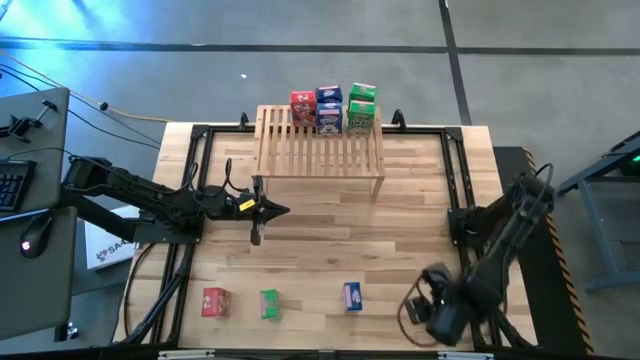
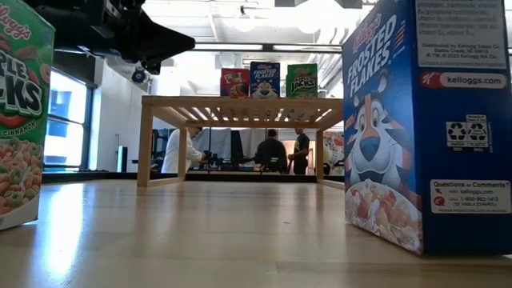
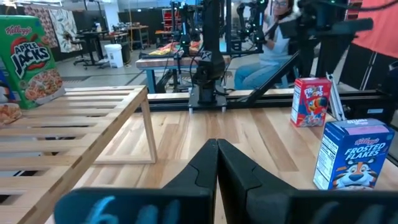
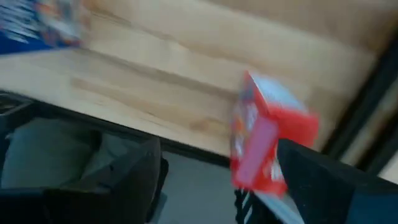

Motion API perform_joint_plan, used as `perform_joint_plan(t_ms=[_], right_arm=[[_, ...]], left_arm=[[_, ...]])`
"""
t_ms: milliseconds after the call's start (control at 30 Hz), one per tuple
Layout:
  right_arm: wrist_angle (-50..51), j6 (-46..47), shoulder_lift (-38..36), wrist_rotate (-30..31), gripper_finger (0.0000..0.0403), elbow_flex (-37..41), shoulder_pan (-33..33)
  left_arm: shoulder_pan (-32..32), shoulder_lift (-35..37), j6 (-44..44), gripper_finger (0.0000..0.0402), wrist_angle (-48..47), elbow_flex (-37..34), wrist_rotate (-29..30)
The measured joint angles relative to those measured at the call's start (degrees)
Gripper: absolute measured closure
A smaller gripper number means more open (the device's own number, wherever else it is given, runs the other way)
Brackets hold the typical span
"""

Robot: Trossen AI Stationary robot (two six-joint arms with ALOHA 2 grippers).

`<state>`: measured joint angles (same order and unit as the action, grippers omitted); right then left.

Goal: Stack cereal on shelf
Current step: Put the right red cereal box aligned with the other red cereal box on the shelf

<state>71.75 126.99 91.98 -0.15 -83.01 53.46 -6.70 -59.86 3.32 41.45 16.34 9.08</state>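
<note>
the right claw (image 4: 214, 180) hangs off the desk's (image 1: 330, 235) near right corner, fingers spread wide, a red cereal box (image 4: 267, 140) below them; they hold nothing. three boxes wait along the near edge: red (image 1: 216, 301), green (image 1: 269, 304), blue (image 1: 352, 295), the blue nearest this arm. the shelf (image 1: 320, 145) stands at the far side with boxes on its back row. the left claw (image 1: 258, 212), pinched shut and empty, hovers mid-desk.

table (image 1: 400, 230), shelf (image 1: 320, 150), cereal boxes (image 1: 270, 303)
</note>
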Motion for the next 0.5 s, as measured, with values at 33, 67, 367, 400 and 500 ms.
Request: perform_joint_plan(t_ms=[33,67,367,400,500], right_arm=[[0.38,2.84,1.15,-0.77,0.0100,-0.71,1.10],[0.63,5.60,2.26,-1.71,0.0100,-1.26,2.30],[2.85,8.89,6.62,-7.10,0.0099,-1.77,3.91],[3.23,9.06,6.63,-7.44,0.0099,-1.45,3.78],[3.82,9.11,6.67,-8.21,0.0099,-0.40,3.78]], left_arm=[[0.00,-0.02,0.36,0.0401,0.00,0.00,0.00],[0.00,0.00,0.70,0.0401,0.00,0.00,0.00],[-0.02,0.00,0.88,0.0401,-0.02,0.00,0.00],[0.00,0.00,0.83,0.0401,-0.02,0.00,0.00],[-0.02,0.00,0.80,0.0401,-0.02,0.00,0.00]])
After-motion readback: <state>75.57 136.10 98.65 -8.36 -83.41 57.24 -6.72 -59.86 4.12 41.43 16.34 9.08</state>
